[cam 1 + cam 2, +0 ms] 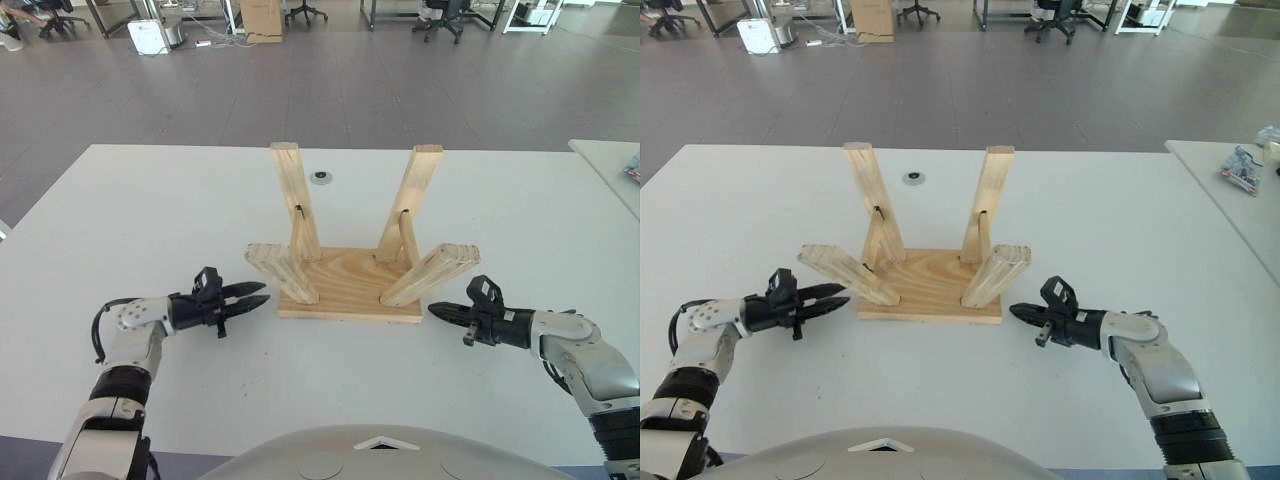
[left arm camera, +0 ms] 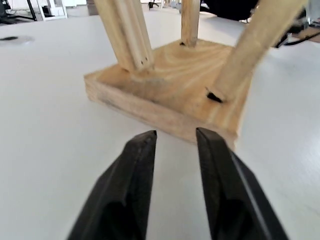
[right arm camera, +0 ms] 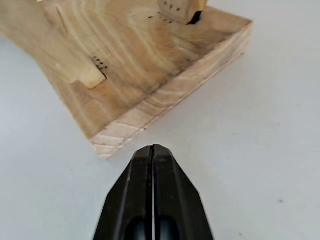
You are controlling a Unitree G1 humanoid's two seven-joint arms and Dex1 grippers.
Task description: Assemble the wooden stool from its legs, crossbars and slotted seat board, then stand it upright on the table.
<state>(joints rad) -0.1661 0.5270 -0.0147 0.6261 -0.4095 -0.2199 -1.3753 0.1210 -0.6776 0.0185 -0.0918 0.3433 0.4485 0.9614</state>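
The wooden stool lies upside down on the white table, its seat board flat and several legs splaying upward. My left gripper rests low on the table just left of the board's near left corner, open with nothing between its fingers; the board's edge lies just beyond them. My right gripper sits on the table just right of the board's near right corner, shut and empty, its tips a short gap from the wood.
A small round metal disc lies on the table behind the stool. Another table's corner with small items stands at the far right. Office chairs and boxes stand far back on the floor.
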